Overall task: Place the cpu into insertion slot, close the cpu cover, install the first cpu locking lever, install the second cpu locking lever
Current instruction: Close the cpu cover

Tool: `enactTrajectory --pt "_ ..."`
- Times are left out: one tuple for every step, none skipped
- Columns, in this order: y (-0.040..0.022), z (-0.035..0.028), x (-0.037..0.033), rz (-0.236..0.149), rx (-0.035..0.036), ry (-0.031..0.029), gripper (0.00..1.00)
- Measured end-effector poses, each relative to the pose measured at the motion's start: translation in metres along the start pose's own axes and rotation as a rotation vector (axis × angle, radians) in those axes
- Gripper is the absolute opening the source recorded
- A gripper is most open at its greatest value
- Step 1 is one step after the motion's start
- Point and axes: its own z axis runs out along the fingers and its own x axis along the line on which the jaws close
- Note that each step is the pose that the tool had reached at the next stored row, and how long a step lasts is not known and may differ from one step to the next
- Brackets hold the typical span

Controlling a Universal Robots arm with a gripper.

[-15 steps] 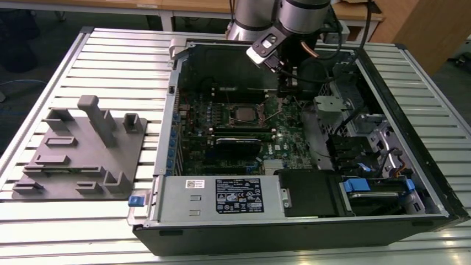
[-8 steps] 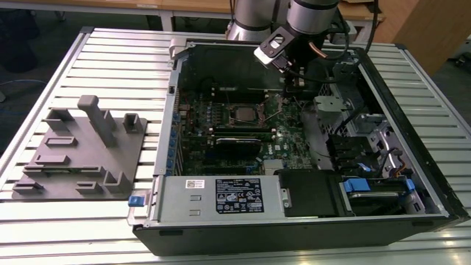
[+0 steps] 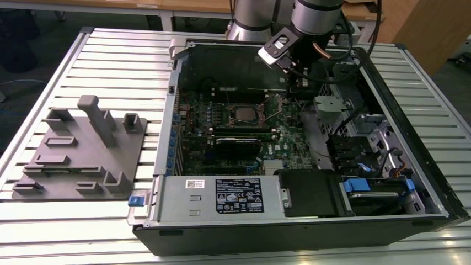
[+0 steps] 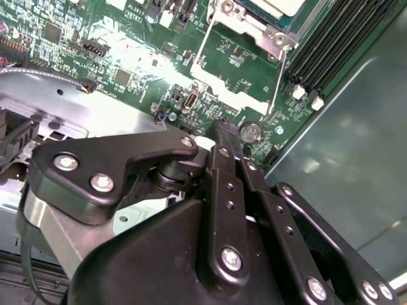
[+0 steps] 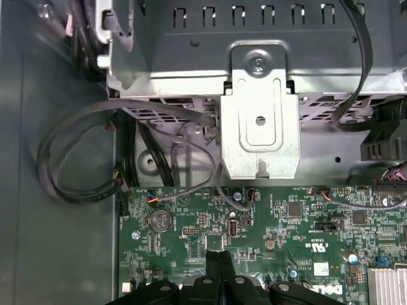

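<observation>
While the cpu (image 3: 246, 114) lies flat in the insertion slot (image 3: 229, 114), the end effector (image 5: 219, 255) hangs clenched and empty near that slot.

A black-and-white printed label (image 3: 239, 196) and a small white sticker (image 3: 194, 184) sit on the power supply (image 3: 184, 207), well away from the insertion slot on its near side; their print is too small to make out. In the second wrist view the cpu cover (image 4: 254, 27) shows as a silver frame around the chip's pale top, with thin lever rods (image 4: 277, 79) running out from the slot; I cannot tell whether they are latched. The end effector's fingertips (image 4: 224, 130) are pressed together with nothing between them. They are over the green circuit board (image 5: 280, 222), off the slot toward the exterior view's right, apart from the cpu.
</observation>
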Motion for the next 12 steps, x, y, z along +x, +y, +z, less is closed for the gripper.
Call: enactTrajectory --pt "0.0 0.0 0.0 0.001 0.0 -0.0001 0.11" --pt "0.0 0.0 0.0 0.001 -0.0001 -0.0002 0.11" --pt "0.0 0.0 0.0 0.001 -0.0001 0.0 0.11" --pt "0.0 0.0001 0.0 0.001 -0.0002 0.0001 0.11" --pt "0.0 0.0001 0.0 0.002 0.0002 0.0 0.11" --pt "0.0001 0.0003 0.0 0.002 0.0051 0.0001 0.11" --pt "0.0002 0.0004 0.0 0.002 0.0152 -0.0003 0.11" --pt "0.0002 0.0003 0.0 0.002 0.022 -0.0008 0.11" --pt "0.0002 0.0003 0.0 0.002 0.0236 -0.001 0.11" --pt "0.0002 0.0002 0.0 0.002 0.0252 -0.0012 0.11" --pt "0.0002 0.0002 0.0 0.002 0.0267 -0.0012 0.11" --pt "0.0002 0.0004 0.0 0.002 0.027 -0.001 0.11"
